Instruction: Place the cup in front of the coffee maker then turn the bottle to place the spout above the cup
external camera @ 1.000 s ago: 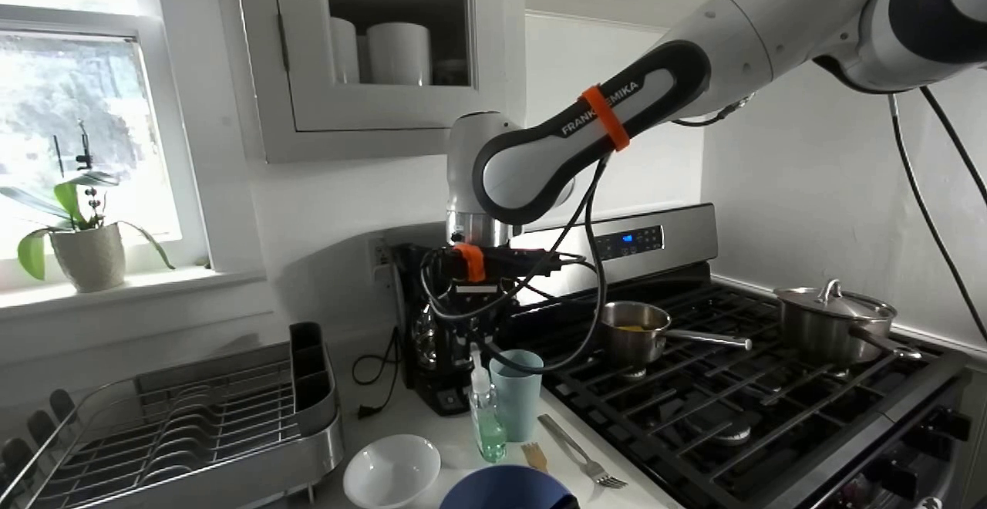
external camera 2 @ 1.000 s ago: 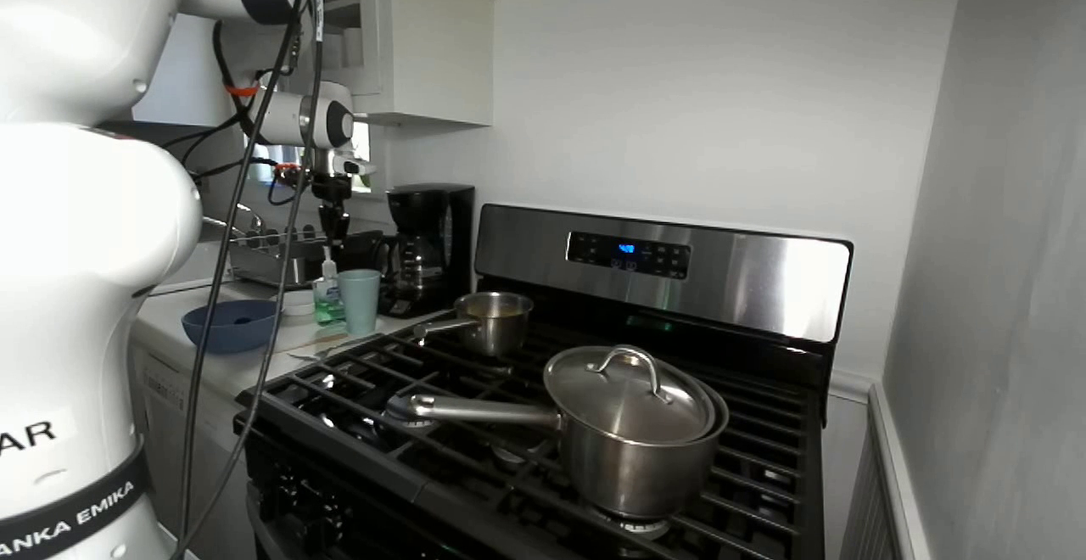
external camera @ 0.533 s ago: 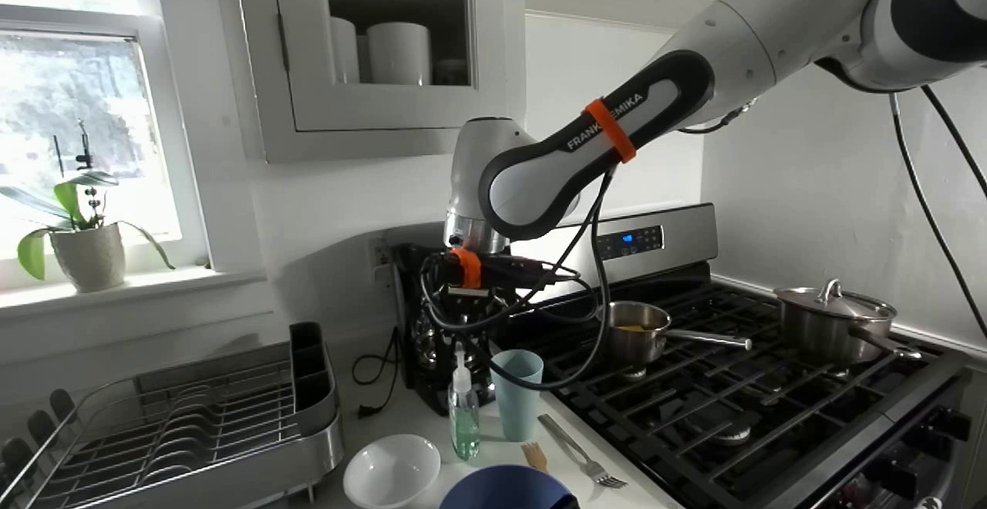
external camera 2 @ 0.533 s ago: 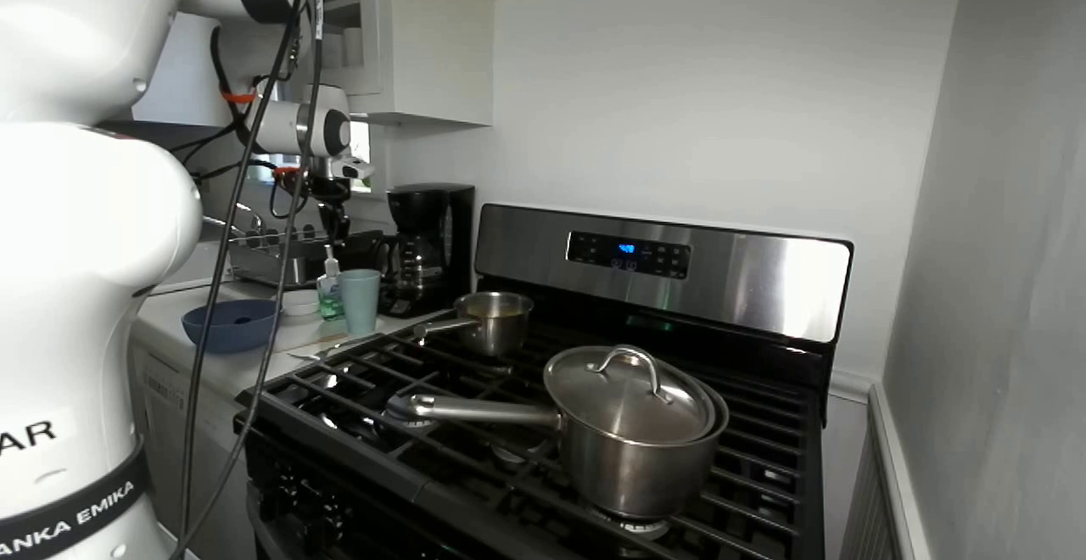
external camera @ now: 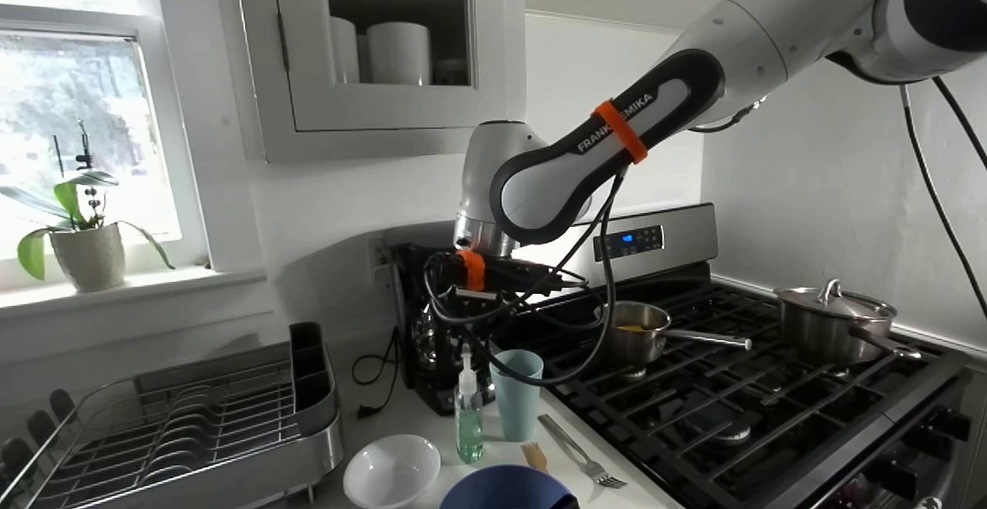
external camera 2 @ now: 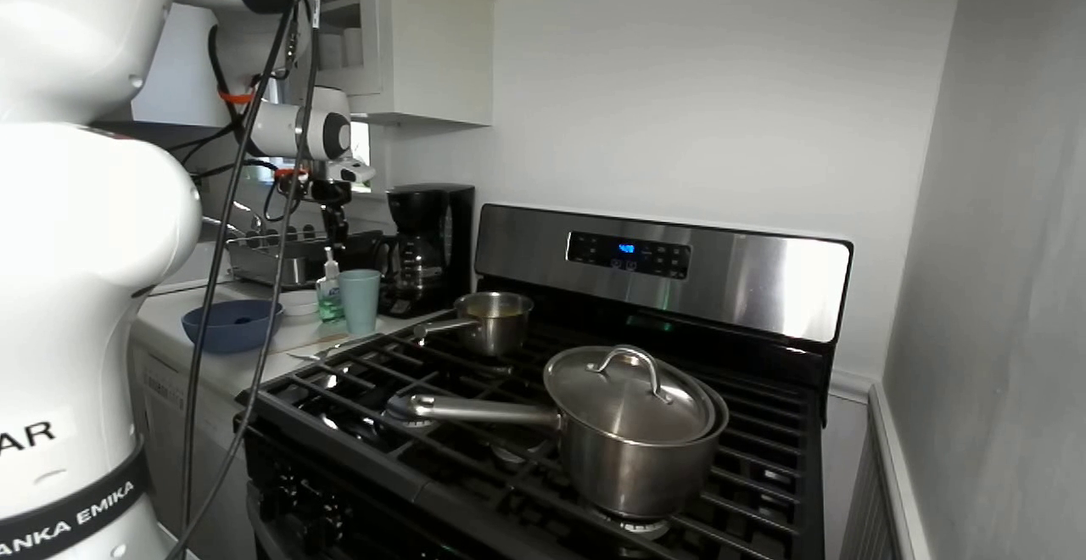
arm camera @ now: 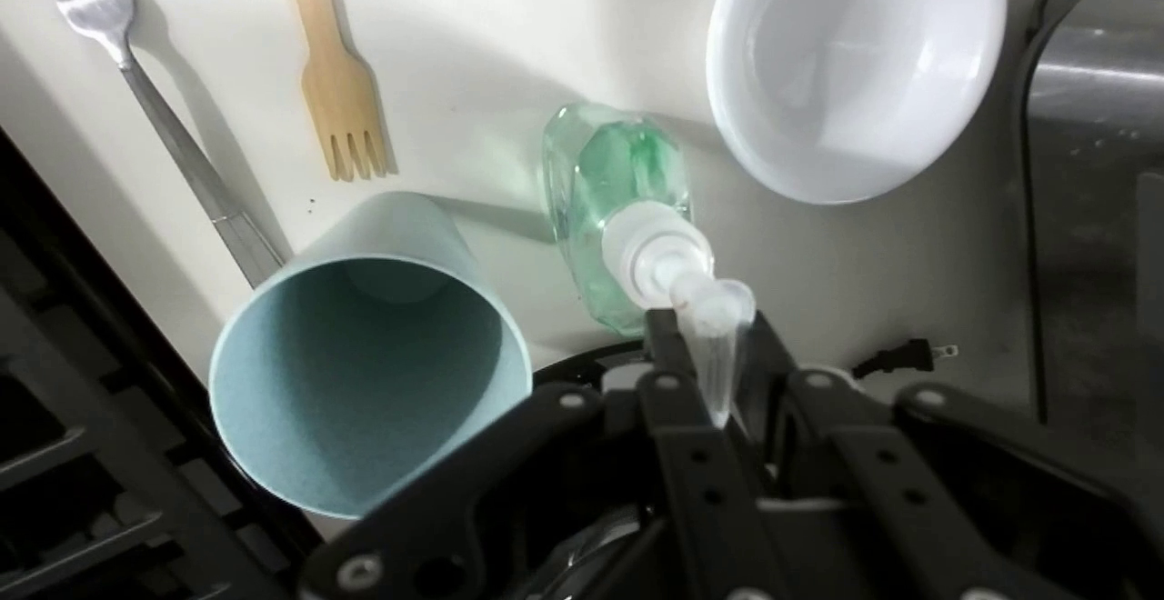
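The pale bluish cup point(arm camera: 368, 391) stands upright on the counter, and it shows in both exterior views point(external camera: 518, 409) point(external camera 2: 360, 301). The green bottle point(arm camera: 627, 173) is close beside it, nearly upright point(external camera: 469, 424); it also shows in an exterior view point(external camera 2: 329, 297). I cannot tell whether its base touches the counter. My gripper point(arm camera: 714, 336) is shut on the bottle's pump spout point(arm camera: 714, 309), one finger on each side. The spout tip points toward the gripper's palm, away from the cup. The coffee maker point(external camera 2: 424, 246) stands behind the cup, partly hidden by my gripper point(external camera: 420, 332).
A white bowl point(arm camera: 855, 64) and a dark blue bowl point(external camera 2: 231, 327) sit near the bottle. A wooden fork point(arm camera: 341, 100) and a metal fork point(arm camera: 182, 141) lie by the cup. A dish rack point(external camera: 193, 432) and a stove with a saucepan point(external camera 2: 494, 327) flank them. Arm cables loop before the cup.
In an exterior view the bottle has swung left from a tilt to nearly upright, then slightly back right, with the gripper. The forearm has shifted right and lower. The cup has barely moved.
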`<state>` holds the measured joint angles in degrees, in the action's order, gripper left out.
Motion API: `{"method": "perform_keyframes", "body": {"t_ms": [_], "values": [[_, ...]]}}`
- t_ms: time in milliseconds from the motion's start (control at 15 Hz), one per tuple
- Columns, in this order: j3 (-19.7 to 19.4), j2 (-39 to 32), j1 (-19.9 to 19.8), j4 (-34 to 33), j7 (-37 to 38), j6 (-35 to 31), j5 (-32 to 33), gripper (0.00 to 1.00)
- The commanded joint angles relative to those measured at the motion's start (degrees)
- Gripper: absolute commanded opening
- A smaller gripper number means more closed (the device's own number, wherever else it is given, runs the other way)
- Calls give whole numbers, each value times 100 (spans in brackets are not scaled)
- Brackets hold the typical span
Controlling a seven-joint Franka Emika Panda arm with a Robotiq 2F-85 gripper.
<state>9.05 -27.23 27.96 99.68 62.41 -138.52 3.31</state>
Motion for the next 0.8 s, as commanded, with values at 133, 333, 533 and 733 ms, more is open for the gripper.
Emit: {"method": "perform_keyframes", "body": {"t_ms": [133,333,533,733], "values": [[-89,285,18,293,1068,167,-216,5],[-135,296,22,284,1792,190,-227,5],[-160,295,24,280,2467,190,-205,5],[-177,291,42,273,3112,202,-157,5]]}}
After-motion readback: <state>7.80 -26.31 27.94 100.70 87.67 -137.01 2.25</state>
